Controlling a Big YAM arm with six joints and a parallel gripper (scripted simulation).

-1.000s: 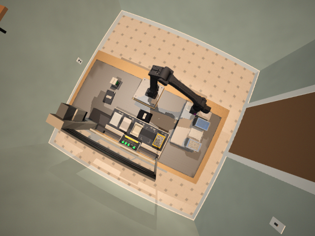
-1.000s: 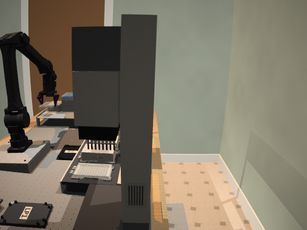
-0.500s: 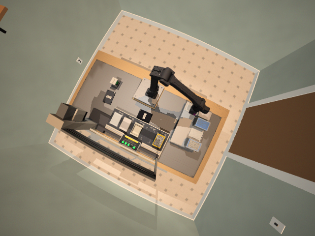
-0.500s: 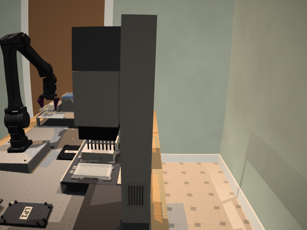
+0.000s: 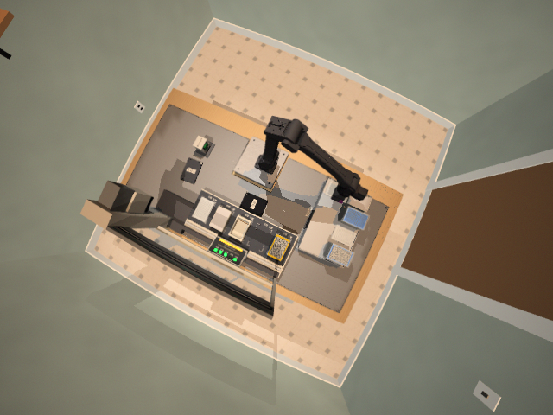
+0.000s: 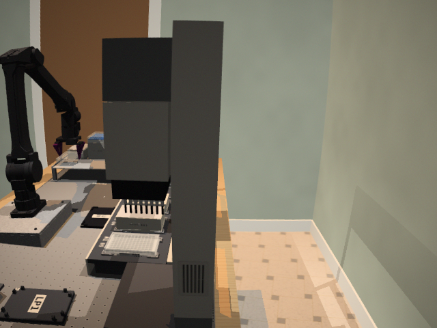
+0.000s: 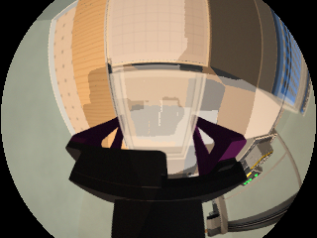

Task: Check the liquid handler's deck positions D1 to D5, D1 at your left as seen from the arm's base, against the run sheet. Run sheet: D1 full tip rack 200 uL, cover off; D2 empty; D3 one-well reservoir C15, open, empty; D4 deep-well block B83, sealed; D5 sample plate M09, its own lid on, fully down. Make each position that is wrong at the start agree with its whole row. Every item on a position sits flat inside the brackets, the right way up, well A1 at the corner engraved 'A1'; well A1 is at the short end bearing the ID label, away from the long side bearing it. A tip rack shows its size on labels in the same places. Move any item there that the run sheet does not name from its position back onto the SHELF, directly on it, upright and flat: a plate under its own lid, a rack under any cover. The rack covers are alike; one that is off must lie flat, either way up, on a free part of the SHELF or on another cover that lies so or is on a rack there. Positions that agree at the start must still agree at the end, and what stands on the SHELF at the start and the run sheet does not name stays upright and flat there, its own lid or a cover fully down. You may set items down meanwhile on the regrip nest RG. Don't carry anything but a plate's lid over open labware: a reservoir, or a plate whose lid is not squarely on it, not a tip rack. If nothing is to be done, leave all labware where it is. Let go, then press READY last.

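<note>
My gripper hangs low over the back end of the SHELF. It is shut on a clear rectangular cover, which it holds flat between the purple fingers. On the deck, the yellow-framed tip rack stands uncovered at the end nearest the SHELF. The position beside it is bare. Then come a cream reservoir, a pale block and a white plate.
The SHELF also bears a blue-topped rack, a white plate and a speckled blue-framed rack. The black nest RG lies before the deck. The green READY button and the pad LP1 are far left. The tall gantry column stands over the deck.
</note>
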